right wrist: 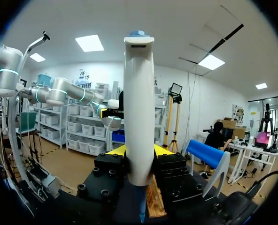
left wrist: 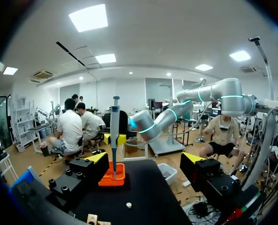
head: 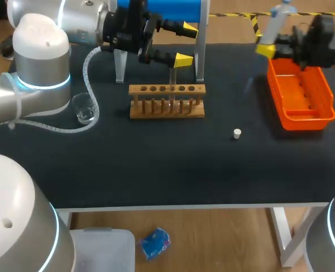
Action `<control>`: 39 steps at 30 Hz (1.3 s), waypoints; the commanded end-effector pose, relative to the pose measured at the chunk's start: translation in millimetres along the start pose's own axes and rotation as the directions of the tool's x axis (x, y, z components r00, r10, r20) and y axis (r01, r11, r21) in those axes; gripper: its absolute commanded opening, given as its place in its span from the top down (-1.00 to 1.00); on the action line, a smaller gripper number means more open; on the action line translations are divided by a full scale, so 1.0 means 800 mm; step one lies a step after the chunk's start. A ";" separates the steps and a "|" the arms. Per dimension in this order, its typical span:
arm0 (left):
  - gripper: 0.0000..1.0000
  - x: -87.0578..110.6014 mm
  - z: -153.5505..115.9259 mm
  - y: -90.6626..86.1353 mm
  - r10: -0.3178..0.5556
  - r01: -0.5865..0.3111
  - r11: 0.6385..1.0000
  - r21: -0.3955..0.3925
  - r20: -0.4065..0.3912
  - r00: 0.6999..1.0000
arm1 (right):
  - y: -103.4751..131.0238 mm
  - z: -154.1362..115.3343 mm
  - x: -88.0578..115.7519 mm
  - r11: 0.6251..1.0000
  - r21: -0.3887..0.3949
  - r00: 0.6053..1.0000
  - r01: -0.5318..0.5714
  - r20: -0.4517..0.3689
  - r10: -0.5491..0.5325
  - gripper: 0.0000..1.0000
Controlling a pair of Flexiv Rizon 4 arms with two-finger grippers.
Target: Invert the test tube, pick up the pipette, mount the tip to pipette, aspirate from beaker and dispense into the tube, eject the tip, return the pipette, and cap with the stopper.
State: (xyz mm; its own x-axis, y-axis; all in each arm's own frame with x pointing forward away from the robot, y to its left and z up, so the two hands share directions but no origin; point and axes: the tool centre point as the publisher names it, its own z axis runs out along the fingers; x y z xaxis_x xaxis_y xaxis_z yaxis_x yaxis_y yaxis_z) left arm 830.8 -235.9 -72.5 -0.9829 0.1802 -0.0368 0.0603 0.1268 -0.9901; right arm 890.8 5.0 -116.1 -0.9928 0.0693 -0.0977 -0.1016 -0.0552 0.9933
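Note:
In the head view my left gripper (head: 185,44) hangs open just above the wooden rack (head: 166,103), nothing between its yellow fingertips (head: 184,59). A clear test tube (head: 171,90) stands upright in the rack below it. My right gripper (head: 267,45) is shut on the white-and-blue pipette (head: 282,16), held upright over the far end of the orange tray (head: 301,113). The right wrist view shows the pipette (right wrist: 139,108) clamped between the fingers of that gripper (right wrist: 139,152). In the left wrist view the left gripper (left wrist: 146,159) stands wide open, the pipette (left wrist: 114,131) far ahead.
A glass beaker (head: 85,107) stands left of the rack, by the left arm's cable. A small white stopper (head: 237,134) lies on the black mat between rack and tray. A blue-topped white stand (head: 198,39) rises behind the rack.

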 end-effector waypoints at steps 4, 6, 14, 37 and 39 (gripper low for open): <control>-1.00 0.000 0.000 0.001 0.002 -0.002 1.000 0.002 0.001 1.000 | 0.005 -0.097 -0.006 1.000 0.012 1.000 -0.002 0.021 0.002 1.00; -1.00 0.000 0.000 0.001 0.002 -0.002 1.000 0.002 0.001 1.000 | 0.004 -0.110 -0.008 1.000 0.022 0.999 0.000 0.033 -0.001 1.00; -1.00 0.000 0.000 0.001 0.002 -0.002 1.000 0.002 0.001 1.000 | -0.013 -0.153 -0.017 0.999 0.028 0.996 -0.034 0.086 0.031 1.00; -1.00 0.000 0.000 0.001 0.002 -0.002 1.000 0.002 0.001 1.000 | -0.071 -0.212 -0.061 0.998 0.055 0.988 -0.039 0.152 0.031 1.00; -1.00 0.000 0.000 0.001 0.002 -0.002 1.000 0.002 0.001 1.000 | -0.076 -0.213 -0.064 0.998 0.052 0.988 -0.041 0.153 0.033 1.00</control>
State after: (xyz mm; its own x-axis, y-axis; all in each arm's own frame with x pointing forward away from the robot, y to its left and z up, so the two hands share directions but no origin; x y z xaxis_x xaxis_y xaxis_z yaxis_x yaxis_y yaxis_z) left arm 830.8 -235.9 -72.5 -0.9830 0.1801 -0.0367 0.0602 0.1269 -0.9901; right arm 929.1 -162.9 -176.0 -0.9707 0.2343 -0.0533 -0.0542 0.0028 0.9985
